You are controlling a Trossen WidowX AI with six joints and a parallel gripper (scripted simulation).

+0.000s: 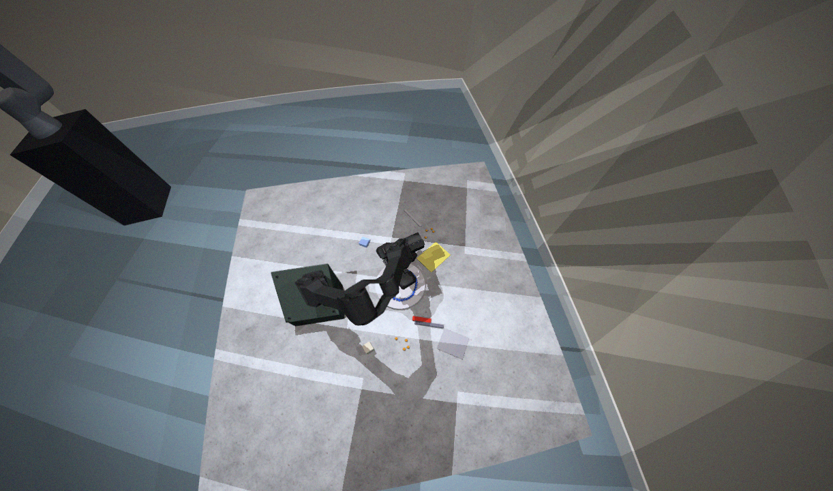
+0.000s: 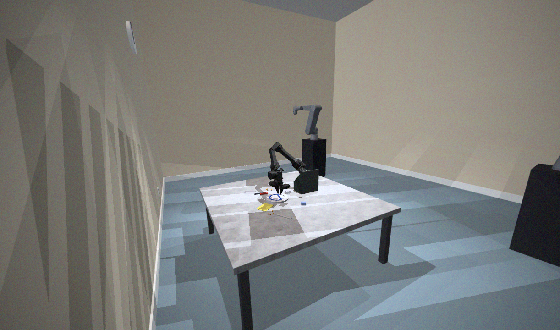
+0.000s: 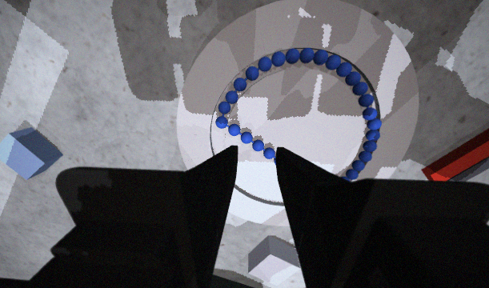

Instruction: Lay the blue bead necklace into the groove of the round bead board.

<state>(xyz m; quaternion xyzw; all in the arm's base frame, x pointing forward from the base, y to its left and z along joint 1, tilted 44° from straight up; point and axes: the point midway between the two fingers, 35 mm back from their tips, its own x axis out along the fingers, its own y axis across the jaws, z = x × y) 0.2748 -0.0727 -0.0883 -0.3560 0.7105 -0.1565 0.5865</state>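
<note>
The round pale bead board (image 1: 420,296) (image 3: 400,94) lies on the table. The blue bead necklace (image 1: 402,299) (image 3: 306,55) lies on it. In the wrist view its far and right beads curve along the groove. From the left side a straight run of beads cuts inward across the disc toward my fingertips. Its end and the near right beads are hidden behind my right finger. The groove's near-left stretch shows without beads. My gripper (image 2: 279,193) (image 3: 257,153) is partly open over the near part of the board, its fingertips a narrow gap apart, with no bead pinched between them.
A blue block (image 1: 364,242) (image 2: 303,203) (image 3: 26,156) lies left of the board in the wrist view. A red-handled tool (image 1: 422,319) (image 3: 464,154) lies right. A yellow sheet (image 1: 433,257) (image 2: 265,207), a dark green box (image 2: 307,182) and several orange beads are around it.
</note>
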